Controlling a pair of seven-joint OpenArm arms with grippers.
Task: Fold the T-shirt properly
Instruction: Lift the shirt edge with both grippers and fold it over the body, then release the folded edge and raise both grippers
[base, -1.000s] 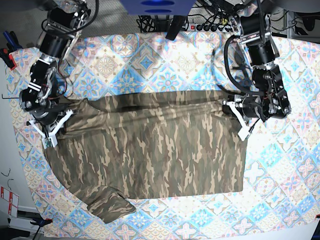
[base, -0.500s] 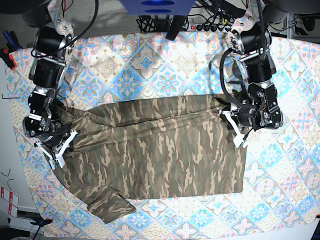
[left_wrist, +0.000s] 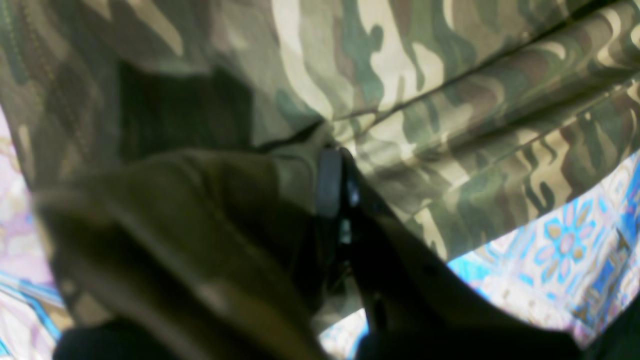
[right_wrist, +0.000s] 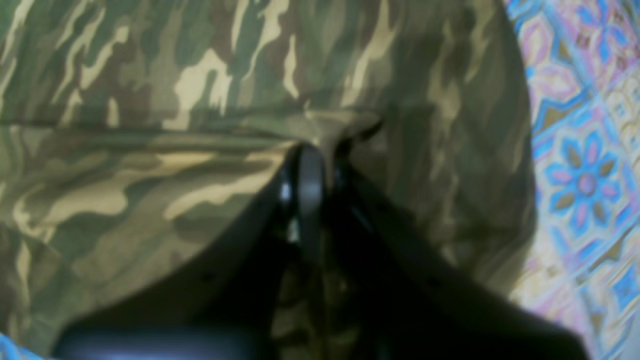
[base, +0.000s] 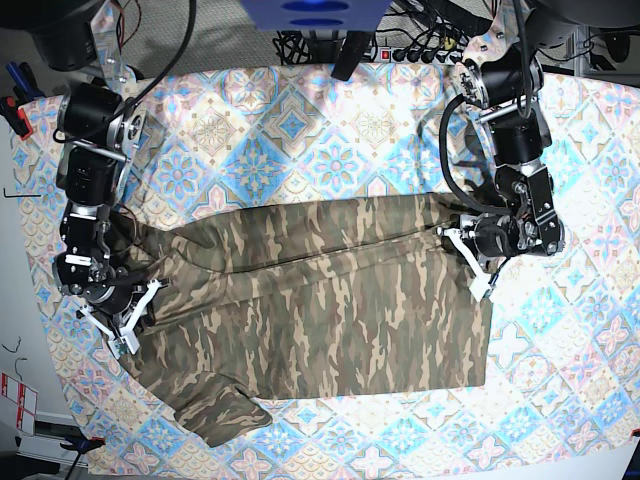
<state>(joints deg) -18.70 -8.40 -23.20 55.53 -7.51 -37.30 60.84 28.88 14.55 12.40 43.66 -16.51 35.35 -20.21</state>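
The camouflage T-shirt (base: 320, 300) lies spread across the middle of the patterned table, its far edge lifted and drawn toward the front. One sleeve (base: 225, 415) sticks out at the front left. My left gripper (base: 478, 265) is at the shirt's right end, shut on a pinch of cloth; in the left wrist view its tips (left_wrist: 334, 160) bite a fold of the T-shirt (left_wrist: 450, 100). My right gripper (base: 128, 322) is at the shirt's left end, also shut on cloth; the right wrist view shows its tips (right_wrist: 312, 155) clamped on a ridge of the T-shirt (right_wrist: 150, 75).
A blue and pink tiled tablecloth (base: 300, 120) covers the table. Cables and a power strip (base: 420, 45) run along the back edge beside a blue mount (base: 315, 12). Red-handled tools (base: 15, 110) lie past the left edge. The table's left edge is close to my right arm.
Both grippers have moved toward the front of the table, dragging the shirt's far edge with them. The right gripper has travelled farther, and the shirt's far edge now lies lower.
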